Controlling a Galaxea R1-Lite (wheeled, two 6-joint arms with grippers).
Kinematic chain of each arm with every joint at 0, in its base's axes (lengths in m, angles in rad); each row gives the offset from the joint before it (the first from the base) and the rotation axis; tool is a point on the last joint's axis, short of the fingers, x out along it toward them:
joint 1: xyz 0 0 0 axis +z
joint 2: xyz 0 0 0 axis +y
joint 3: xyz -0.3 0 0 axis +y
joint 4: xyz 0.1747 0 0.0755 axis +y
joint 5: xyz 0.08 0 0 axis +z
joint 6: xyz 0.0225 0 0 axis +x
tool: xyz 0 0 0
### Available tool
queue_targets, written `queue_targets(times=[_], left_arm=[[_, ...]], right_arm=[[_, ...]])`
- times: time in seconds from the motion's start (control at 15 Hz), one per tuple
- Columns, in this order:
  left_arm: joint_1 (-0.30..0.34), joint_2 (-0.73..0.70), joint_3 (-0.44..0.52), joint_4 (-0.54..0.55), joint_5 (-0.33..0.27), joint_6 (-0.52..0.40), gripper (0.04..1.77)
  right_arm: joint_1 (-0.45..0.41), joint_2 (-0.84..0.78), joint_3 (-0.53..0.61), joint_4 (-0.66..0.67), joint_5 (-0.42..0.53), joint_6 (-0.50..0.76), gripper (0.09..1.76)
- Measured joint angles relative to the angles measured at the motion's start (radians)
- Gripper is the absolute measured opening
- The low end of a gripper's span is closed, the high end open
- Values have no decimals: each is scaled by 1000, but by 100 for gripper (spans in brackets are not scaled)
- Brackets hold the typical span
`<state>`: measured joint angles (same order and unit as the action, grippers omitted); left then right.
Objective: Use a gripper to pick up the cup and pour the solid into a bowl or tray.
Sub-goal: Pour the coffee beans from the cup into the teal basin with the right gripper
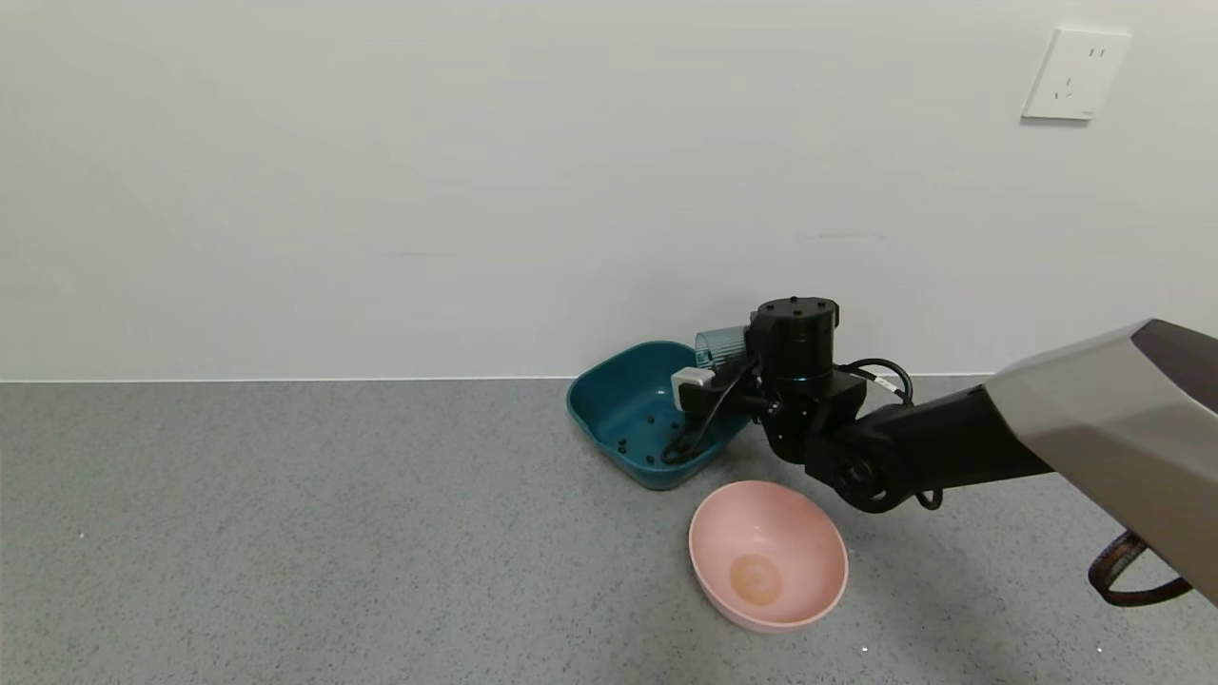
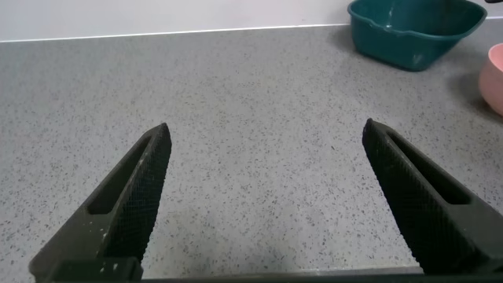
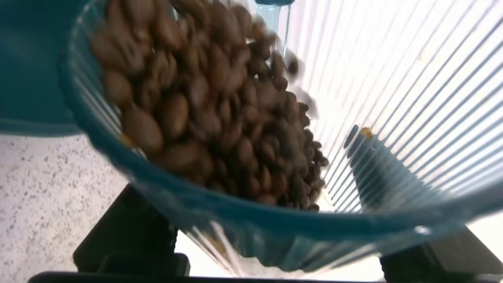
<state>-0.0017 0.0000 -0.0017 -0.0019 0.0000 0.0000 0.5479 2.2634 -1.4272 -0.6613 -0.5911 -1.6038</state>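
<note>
The right claw (image 1: 709, 381) pinches the cup (image 1: 720, 344), held tipped on its side over the teal bowl's (image 1: 609, 400) rim at about 2 o'clock. In the right wrist view the cup (image 3: 377, 118) fills the frame, its ribbed wall tilted, and the pellets (image 3: 212, 102) are heaped toward its mouth, some blurred at the edge. A few pellets (image 1: 636, 440) lie scattered on the bowl's floor. The teal bowl sits on the grey worktop (image 1: 285, 533) close to the wall, and a pink bowl (image 1: 767, 554) stands just beside it at about 5 o'clock, apart from it.

The left claw (image 2: 267, 204) hangs well above bare worktop (image 2: 259, 118), its fingers (image 2: 134, 196) spread wide with nothing between them. From there the teal bowl (image 2: 413, 35) shows well away at roughly 1 o'clock, with the pink bowl's (image 2: 493, 75) edge beside it.
</note>
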Motion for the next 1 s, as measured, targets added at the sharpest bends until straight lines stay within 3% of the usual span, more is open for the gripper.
queue_targets(times=[1.0], left_arm=[[0, 0, 0, 0, 0, 0, 175]], right_arm=[[9, 3, 12, -2, -15, -26, 137]])
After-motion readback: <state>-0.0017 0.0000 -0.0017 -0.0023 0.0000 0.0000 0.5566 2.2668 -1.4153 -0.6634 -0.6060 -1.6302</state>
